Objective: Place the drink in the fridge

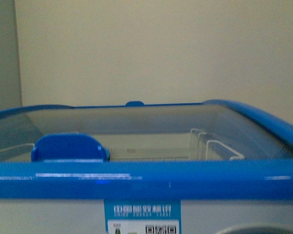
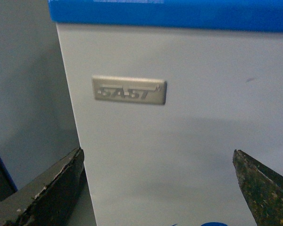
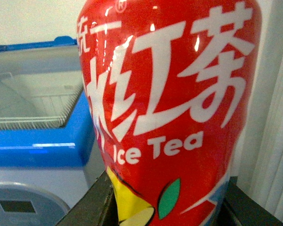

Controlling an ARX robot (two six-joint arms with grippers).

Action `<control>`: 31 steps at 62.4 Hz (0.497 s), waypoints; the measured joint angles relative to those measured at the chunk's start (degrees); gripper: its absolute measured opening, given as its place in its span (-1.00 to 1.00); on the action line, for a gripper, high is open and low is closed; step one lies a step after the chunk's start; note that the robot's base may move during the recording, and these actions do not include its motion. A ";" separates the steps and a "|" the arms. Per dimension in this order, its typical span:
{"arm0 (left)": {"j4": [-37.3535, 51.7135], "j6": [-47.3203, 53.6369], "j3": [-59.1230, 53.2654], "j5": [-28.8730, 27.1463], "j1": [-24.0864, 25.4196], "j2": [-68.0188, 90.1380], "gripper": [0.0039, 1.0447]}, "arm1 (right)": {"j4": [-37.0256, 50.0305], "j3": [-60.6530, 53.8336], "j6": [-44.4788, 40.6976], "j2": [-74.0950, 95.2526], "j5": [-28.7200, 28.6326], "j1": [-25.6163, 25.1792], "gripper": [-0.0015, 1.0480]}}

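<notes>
drink (image 3: pixel 170 108): fills the right wrist view, upright, red label outward, clamped between the jaws of the right gripper (image 3: pixel 167 207); beside the fridge (image 3: pixel 37 146), not yet in it.
left gripper (image 2: pixel 155 188): jaws wide, empty, facing the fridge's white front wall, near a badge (image 2: pixel 129 90).
rim (image 1: pixel 146 178): blue, across the front view; wire basket (image 1: pixel 217 148) inside beyond it; whether the glass lid (image 1: pixel 136 122) covers the opening cannot be told.
step, as judged: carrying the drink to the fridge.
next move calls for lifting it above the rim, over an uncovered part, then lowering.
</notes>
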 joint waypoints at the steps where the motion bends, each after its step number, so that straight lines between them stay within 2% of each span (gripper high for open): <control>1: 0.00 0.00 0.00 0.02 0.00 0.00 0.85 | 0.00 0.00 -0.02 0.00 0.00 0.00 -0.29; 31: 0.00 0.02 0.00 0.00 0.00 0.00 0.85 | 0.00 0.00 -0.02 0.00 0.00 0.00 -0.29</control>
